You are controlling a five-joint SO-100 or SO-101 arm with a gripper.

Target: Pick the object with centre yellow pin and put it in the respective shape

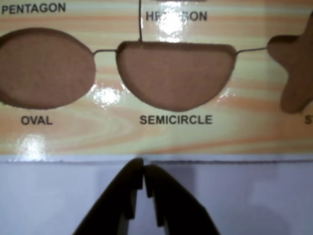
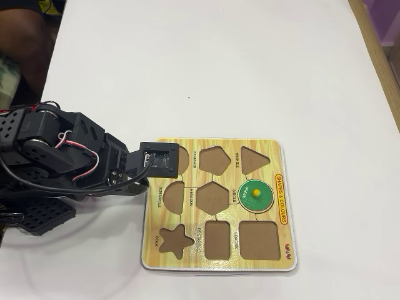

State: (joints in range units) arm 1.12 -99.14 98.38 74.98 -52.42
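Note:
A green round piece (image 2: 247,189) with a yellow centre pin (image 2: 255,195) sits in the circle recess of the wooden shape board (image 2: 275,153), right of its middle in the overhead view. It is out of sight in the wrist view. My gripper (image 1: 144,169) is shut and empty, with the jaw tips touching. It hovers over the white table just short of the board's edge (image 1: 73,139), facing the empty SEMICIRCLE recess (image 1: 173,73). In the overhead view the arm (image 2: 69,156) reaches in from the left, and the wrist camera box (image 2: 157,159) hides the fingers.
The other recesses stand empty: oval (image 1: 41,68), star (image 1: 296,68), and in the overhead view pentagon (image 2: 216,159), triangle (image 2: 254,159), hexagon (image 2: 212,197), rectangle (image 2: 217,239) and square (image 2: 258,240). White table (image 2: 250,75) surrounds the board.

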